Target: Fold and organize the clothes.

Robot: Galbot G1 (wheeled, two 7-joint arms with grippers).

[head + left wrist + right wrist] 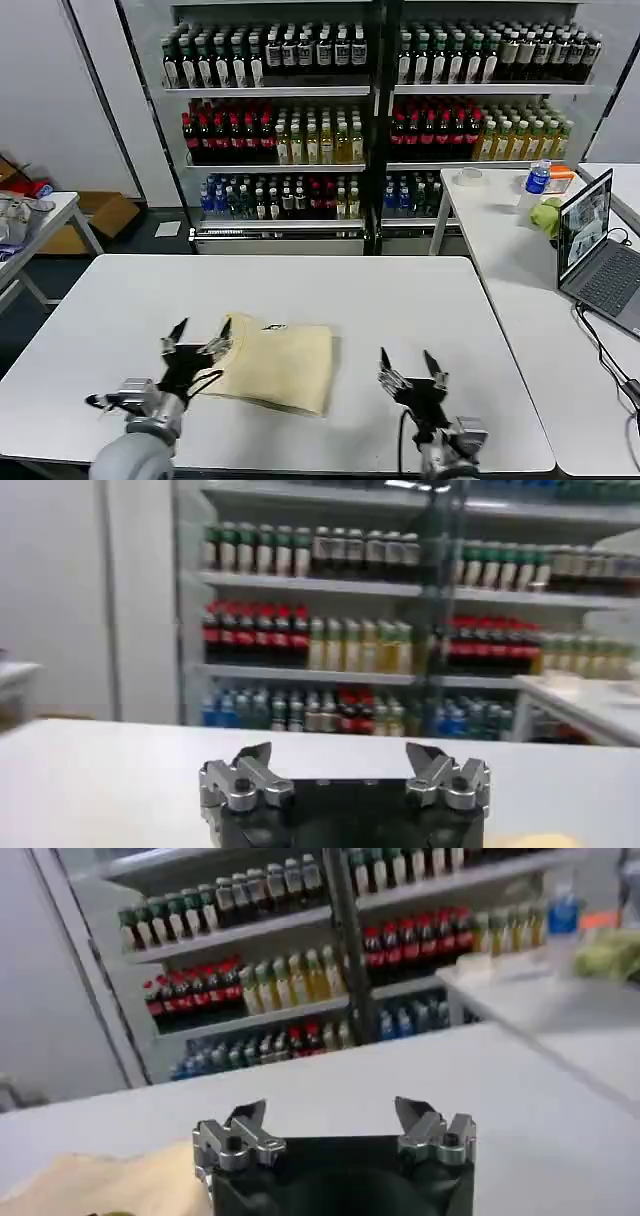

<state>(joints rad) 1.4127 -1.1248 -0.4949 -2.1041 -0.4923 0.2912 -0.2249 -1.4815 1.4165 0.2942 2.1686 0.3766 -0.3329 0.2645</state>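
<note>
Folded shirt on the table, both grippers spread and holding nothing.

The white table (330, 290) fills the near scene, with shelves (375, 120) of bottles along the far wall and a side table (520, 260) with a laptop (600, 250) to the right. The cream shirt (280, 362) lies folded into a rough rectangle on the near-left part of the table, its small neck label at the far edge. The left gripper (200, 340) hovers at the shirt's left edge, fingers apart, gripping nothing; whether it touches the cloth I cannot tell. The right gripper (410, 365) sits to the right of the shirt, apart from it, over bare tabletop, its fingers likewise spread and empty.
</note>
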